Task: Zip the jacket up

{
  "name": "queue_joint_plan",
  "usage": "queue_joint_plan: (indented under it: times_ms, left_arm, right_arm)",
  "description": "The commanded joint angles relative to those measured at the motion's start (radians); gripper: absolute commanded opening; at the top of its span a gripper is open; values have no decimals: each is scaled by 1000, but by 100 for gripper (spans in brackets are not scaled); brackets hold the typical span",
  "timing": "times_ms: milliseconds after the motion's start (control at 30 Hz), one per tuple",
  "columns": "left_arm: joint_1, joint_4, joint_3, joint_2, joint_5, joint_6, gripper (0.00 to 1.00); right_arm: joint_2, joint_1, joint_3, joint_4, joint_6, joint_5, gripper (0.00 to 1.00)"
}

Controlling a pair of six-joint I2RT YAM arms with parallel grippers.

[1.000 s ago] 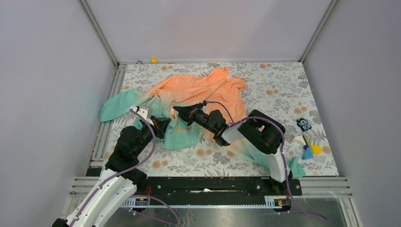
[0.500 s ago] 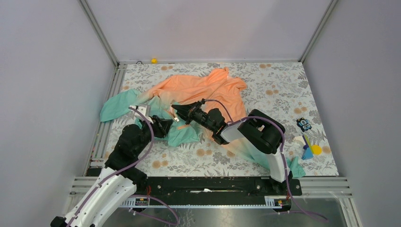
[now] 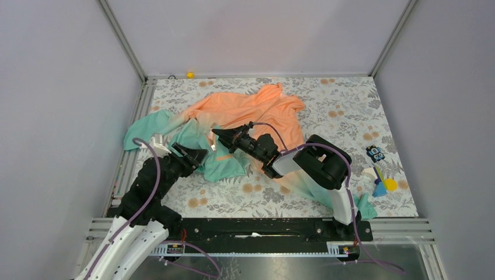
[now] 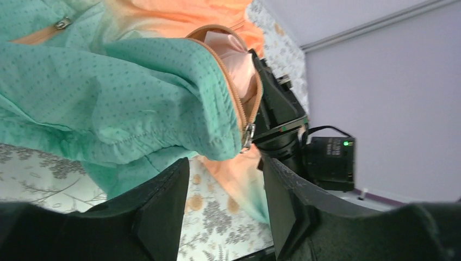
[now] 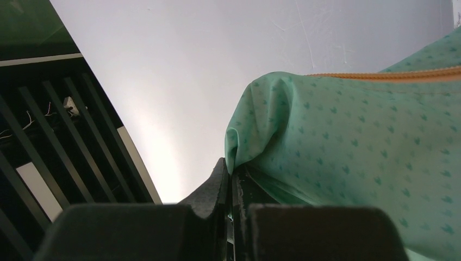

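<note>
Two claws are at the jacket (image 3: 257, 111), and one is just letting go: the left claw (image 3: 195, 154) is spreading open and backing off, the teal hem (image 4: 136, 103) hanging just ahead of its empty jaws. The right claw (image 3: 219, 135) is keeping that hem pinched. The zipper (image 4: 248, 132) is looking unjoined, so a regrip seems due.

And there lay the thin orange-to-teal fabric jacket (image 3: 251, 111), crumpled on the floral-print tablecloth (image 3: 344, 105), orange at the far side, teal spilling left and near. The black right gripper (image 3: 217, 135) reached in from the right, tips pinched on a teal fold at centre. The black left gripper (image 3: 197, 154) sat just left of it, jaws apart, beside that fold. A small yellow object (image 3: 190, 74) rested at the far edge; little colourful toys (image 3: 382, 184) sat near right.
</note>
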Motion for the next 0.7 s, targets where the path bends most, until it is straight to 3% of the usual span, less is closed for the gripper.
queue_joint_plan:
  times_ms: [0,167,333,667]
  left_arm:
    - [-2,56,-41,-77,-23,-182,52]
    - [-2,201,-95,-68,16,-189,46]
    - [-2,205,-69,-4,12,-149,46]
    - [-2,252,-120,10,-3,-170,34]
  right_arm:
    - [11,-10,19,78,148,-12,0]
    - [10,-10,18,85,148,-14,0]
    - [13,-10,22,91,148,-12,0]
    - [35,-9,33,110,165,-13,0]
